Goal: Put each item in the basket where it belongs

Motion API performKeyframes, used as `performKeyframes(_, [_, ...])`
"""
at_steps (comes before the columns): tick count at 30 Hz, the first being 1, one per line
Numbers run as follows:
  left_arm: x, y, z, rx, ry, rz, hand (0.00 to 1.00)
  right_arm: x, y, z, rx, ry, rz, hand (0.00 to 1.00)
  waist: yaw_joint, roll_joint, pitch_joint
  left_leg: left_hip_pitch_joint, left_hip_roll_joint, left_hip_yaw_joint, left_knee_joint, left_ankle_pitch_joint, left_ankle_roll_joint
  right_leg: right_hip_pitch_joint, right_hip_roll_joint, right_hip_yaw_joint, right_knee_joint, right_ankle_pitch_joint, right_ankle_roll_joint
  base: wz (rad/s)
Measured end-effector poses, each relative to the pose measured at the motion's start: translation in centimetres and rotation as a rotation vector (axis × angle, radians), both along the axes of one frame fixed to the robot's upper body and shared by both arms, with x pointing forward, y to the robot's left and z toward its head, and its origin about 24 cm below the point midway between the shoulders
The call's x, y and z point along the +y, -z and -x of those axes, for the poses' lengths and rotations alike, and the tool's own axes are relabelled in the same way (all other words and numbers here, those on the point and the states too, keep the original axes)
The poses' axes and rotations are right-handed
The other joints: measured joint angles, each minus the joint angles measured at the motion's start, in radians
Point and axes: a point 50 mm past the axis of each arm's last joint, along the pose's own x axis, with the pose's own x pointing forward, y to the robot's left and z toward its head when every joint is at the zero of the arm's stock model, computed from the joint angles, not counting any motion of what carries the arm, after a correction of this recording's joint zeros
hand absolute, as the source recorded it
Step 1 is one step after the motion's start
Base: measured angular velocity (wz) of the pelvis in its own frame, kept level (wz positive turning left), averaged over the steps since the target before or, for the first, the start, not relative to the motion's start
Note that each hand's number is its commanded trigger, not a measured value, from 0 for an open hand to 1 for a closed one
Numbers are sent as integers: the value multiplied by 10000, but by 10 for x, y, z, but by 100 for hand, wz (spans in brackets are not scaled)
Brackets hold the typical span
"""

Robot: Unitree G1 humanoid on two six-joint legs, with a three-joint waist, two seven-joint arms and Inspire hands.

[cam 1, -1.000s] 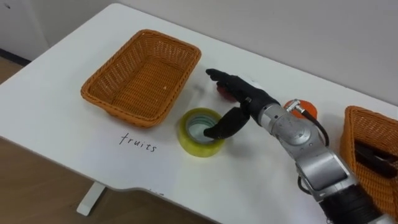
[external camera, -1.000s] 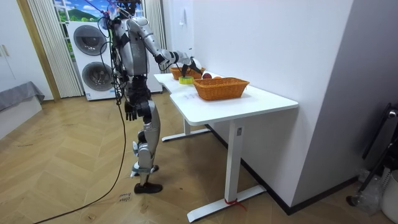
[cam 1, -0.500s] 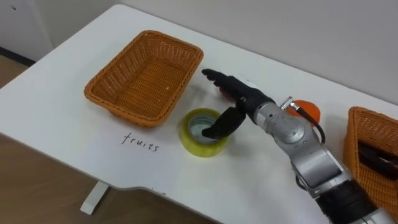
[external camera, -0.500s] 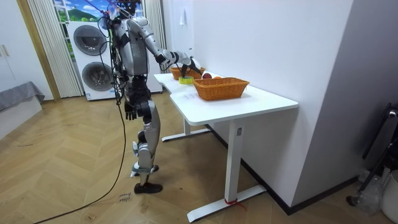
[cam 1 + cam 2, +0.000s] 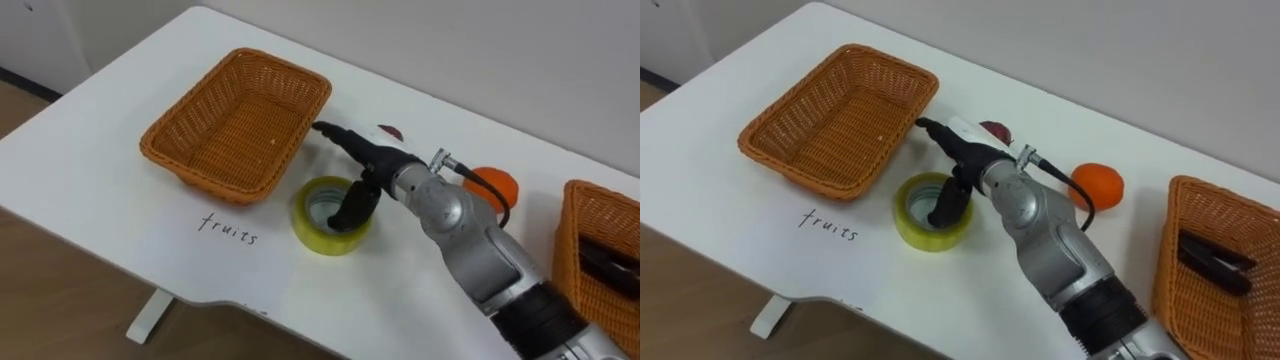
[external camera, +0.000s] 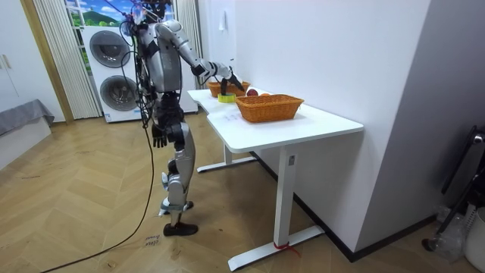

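Observation:
An empty wicker basket [image 5: 240, 120] sits at the table's left, with "fruits" handwritten [image 5: 227, 228] on the white table [image 5: 90, 210] in front of it. A yellow tape roll [image 5: 330, 218] lies flat just right of it. My right hand [image 5: 368, 165] reaches over the roll with fingers stretched straight toward the basket's right side and the thumb dipping into the roll's hole. A dark red fruit [image 5: 391, 132] peeks out behind the hand. An orange [image 5: 490, 187] lies beside my forearm. My left hand [image 6: 158, 135] hangs at my hip in the room view.
A second wicker basket [image 5: 600, 250] at the right edge holds a dark office item [image 5: 610, 262]. A pale wall runs behind the table. The near table edge drops to a wooden floor. I stand at the table's long side, with washing machines [image 6: 117, 72] behind me.
My right hand has swung left toward the fruit basket, uncovering the red fruit behind it. The thumb stays in the tape roll. The whole view shifted slightly.

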Motion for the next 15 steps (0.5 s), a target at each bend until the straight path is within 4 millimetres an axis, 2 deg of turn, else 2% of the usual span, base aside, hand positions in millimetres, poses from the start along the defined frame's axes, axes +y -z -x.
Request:
performKeyframes(7, [1,0,-1,61,-12,-8,0,0,-4,-3,221,-9,460,0,231,-173,103,-18,3,-32,-63,5,-12,-7,3,-130,3,0,0,1])
performKeyframes(15, [2,-1,-1,219,15,-27,0,-4,-4,-11,497,140,916,0,261,-264,154,-8,4,-14,-45,6,-12,-29,0,-140,1,1,0,0])
